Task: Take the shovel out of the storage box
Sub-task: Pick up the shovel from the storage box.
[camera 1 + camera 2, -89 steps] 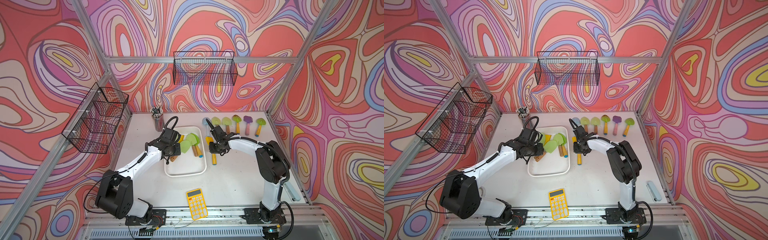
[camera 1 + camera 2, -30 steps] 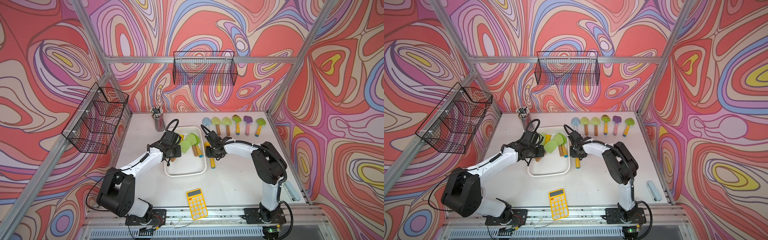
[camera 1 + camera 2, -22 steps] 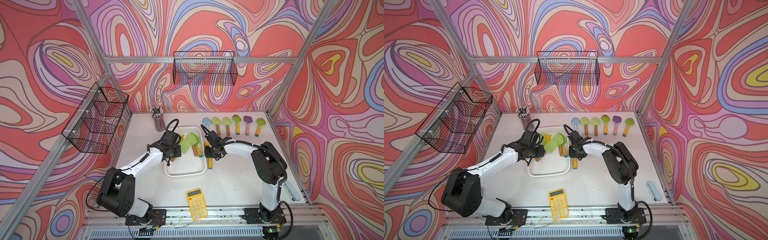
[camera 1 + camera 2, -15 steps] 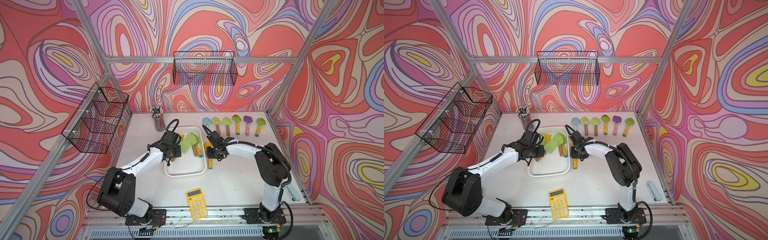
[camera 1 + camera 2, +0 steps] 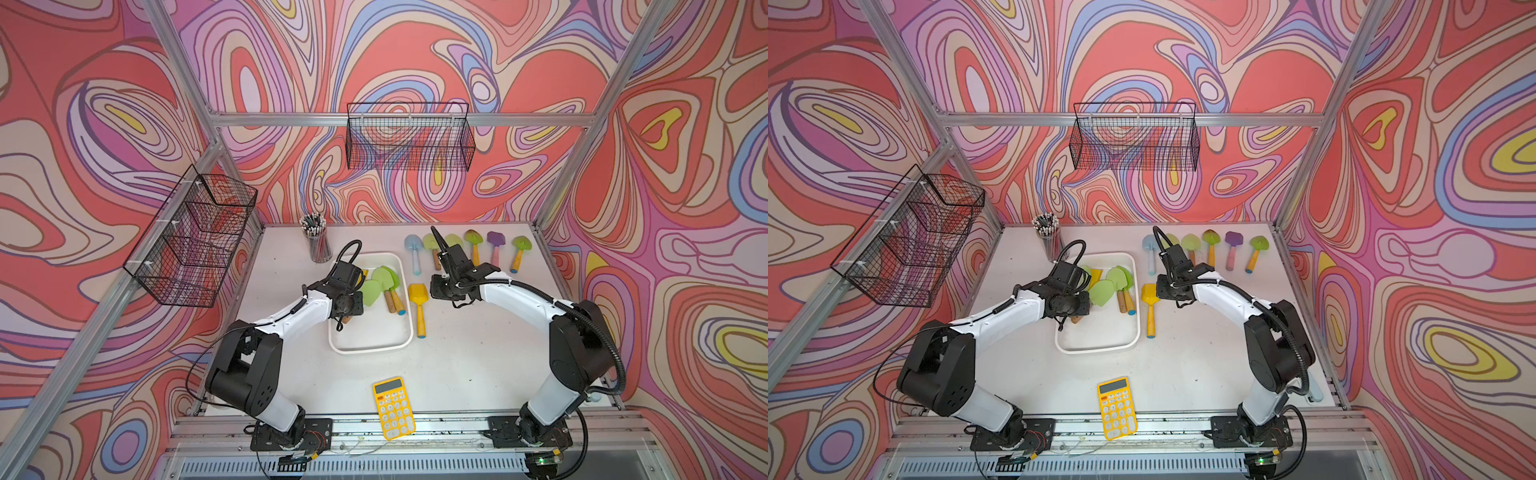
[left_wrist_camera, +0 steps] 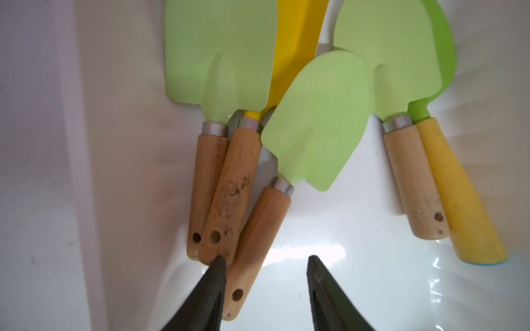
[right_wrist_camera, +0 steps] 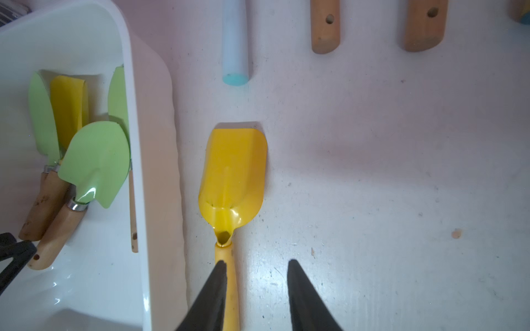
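Handles (image 6: 226, 186) crowded beside left gripper (image 6: 266, 259)

You have bright, even overhead light in both top views, shadows soft, edges stretched by the wide lens. Just ahead of the left gripper (image 6: 266, 259), white glare streaks the storage box (image 6: 387, 301) floor; that wrist view looks slightly soft.

Swirl-patterned walls (image 5: 415, 50) — aluminium frame (image 5: 291, 119), black mesh baskets (image 5: 409, 137) — white tabletop (image 5: 457, 365).
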Tool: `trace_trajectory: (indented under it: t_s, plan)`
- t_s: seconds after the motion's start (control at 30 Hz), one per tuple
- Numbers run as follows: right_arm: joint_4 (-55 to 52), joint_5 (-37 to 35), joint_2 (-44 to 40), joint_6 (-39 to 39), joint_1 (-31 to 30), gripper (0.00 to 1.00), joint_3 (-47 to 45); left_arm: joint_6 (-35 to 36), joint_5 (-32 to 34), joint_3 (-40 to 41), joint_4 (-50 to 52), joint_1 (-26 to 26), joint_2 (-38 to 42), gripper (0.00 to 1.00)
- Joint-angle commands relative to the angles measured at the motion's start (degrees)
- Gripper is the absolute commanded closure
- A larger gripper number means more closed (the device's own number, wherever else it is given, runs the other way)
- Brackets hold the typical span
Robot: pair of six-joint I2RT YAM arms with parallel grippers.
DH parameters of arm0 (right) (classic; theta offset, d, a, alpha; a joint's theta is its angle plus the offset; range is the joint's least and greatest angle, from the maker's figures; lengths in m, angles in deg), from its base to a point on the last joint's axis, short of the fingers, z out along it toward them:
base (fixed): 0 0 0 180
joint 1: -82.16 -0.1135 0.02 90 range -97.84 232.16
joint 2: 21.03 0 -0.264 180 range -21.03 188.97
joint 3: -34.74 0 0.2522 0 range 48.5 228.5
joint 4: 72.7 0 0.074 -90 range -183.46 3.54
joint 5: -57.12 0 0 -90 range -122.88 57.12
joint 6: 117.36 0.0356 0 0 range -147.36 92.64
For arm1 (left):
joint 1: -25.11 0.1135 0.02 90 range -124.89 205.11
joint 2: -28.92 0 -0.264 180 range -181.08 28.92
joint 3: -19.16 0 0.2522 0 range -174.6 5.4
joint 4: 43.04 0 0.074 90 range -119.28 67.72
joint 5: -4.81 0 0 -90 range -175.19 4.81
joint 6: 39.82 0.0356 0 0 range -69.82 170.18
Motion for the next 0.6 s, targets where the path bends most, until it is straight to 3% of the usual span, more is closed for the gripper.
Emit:
trace_trajectory:
  t_s: [0.0,0.33,0.57]
  plan:
    - [-0.4,-0.04,-1.04,-0.47,-0.23,0.64,-0.22,1.23,1.35,-2.1,0.51,-0.26,-1.63,0.51]
    - [0.41,-0.06,-1.32,-0.36,-0.23,0.65,-1.33,1.28,0.07,-1.74,0.95,-0.81,-4.51,0.51]
    - [0.66,-0.07,-1.23,-0.48,-0.23,0.65,-1.65,0.26,-0.88,-0.41,0.82,-4.32,-3.89,0.51]
